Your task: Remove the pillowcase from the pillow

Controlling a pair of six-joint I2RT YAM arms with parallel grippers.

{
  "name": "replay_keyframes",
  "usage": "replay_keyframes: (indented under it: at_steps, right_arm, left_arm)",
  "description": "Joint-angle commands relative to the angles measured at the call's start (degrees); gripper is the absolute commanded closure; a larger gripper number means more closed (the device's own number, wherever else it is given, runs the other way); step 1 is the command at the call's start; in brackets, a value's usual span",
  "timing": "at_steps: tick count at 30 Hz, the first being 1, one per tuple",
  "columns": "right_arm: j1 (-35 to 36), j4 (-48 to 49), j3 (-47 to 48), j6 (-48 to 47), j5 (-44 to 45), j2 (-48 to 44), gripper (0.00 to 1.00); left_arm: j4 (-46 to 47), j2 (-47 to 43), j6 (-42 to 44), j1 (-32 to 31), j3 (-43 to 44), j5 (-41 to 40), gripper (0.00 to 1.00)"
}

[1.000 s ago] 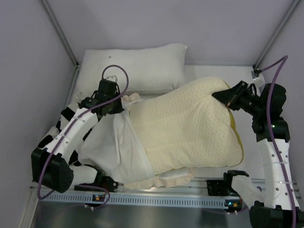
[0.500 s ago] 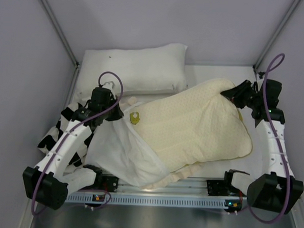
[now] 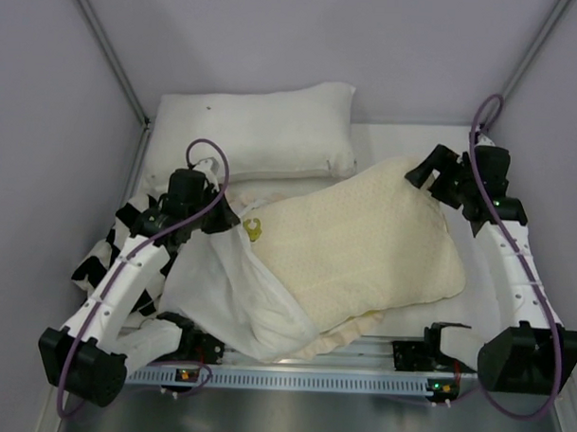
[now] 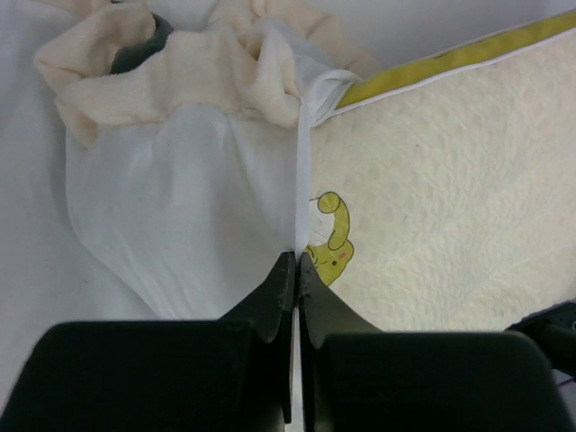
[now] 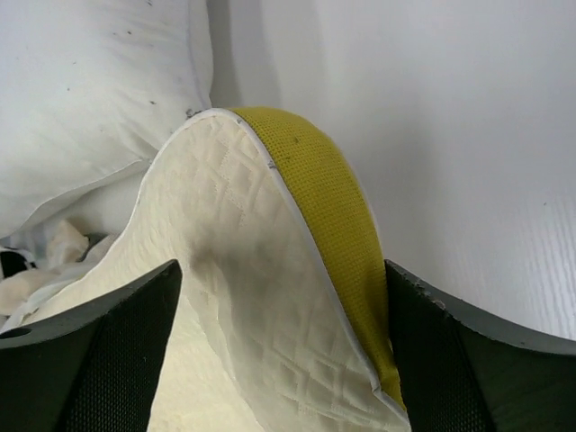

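The cream quilted pillow [image 3: 363, 247] lies across the middle of the table, its left end still inside the pillowcase [image 3: 224, 290], which shows its white inner side. My left gripper [image 3: 224, 218] is shut on a fold of that white fabric [image 4: 180, 180], pinched at the fingertips [image 4: 295, 259] beside a small yellow print on the pillow [image 4: 450, 198]. My right gripper [image 3: 430, 174] stands open at the pillow's far right corner. That corner [image 5: 225, 198], with its olive-yellow edge, rises loose between the wide-apart fingers of the right gripper [image 5: 283, 270].
A plain white pillow [image 3: 254, 129] lies along the back wall. A black-and-white striped cloth [image 3: 97, 257] is bunched under the left arm. The metal rail [image 3: 292, 377] runs along the near edge, and the enclosure walls stand close on both sides.
My right gripper has opened and let go of the pillow's corner, and the pillow has settled lower and flatter. The left gripper stays shut on the pillowcase, drawn slightly toward the near edge.
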Motion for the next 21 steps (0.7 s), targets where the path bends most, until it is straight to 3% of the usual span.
replay_keyframes:
  at_steps: [1, 5, 9, 12, 13, 16, 21]
  right_arm:
    - [4.4, -2.0, 6.2, -5.3, 10.6, -3.8, 0.14]
    - [4.6, -4.7, 12.1, -6.6, 17.9, -0.9, 0.09]
    - [4.7, -5.5, 20.1, -7.2, 13.6, 3.2, 0.05]
    - [5.9, -3.1, 23.3, -8.0, 4.9, 4.7, 0.04]
    - [6.4, 0.6, 22.6, -8.1, -5.6, 5.0, 0.03]
    - [10.4, 5.3, 20.5, -7.7, -21.8, 6.7, 0.03]
    - [24.6, 9.7, 17.3, -12.4, -24.6, 10.6, 0.04]
  left_arm:
    - [2.8, -2.6, -1.5, 0.3, 2.2, 4.5, 1.0]
    - [3.9, -3.8, -3.6, 0.3, 3.6, 6.7, 1.0]
    - [4.3, -4.4, -5.0, 0.3, 5.6, 9.6, 1.0]
    - [4.3, -5.2, -5.5, 0.3, 7.2, 11.4, 1.0]
    - [4.2, -5.9, -5.8, 0.3, 7.6, 12.5, 1.0]
    - [4.4, -7.4, -6.3, 0.2, 9.5, 13.9, 1.0]
    - [5.0, -9.0, -6.6, 0.3, 11.5, 15.4, 1.0]
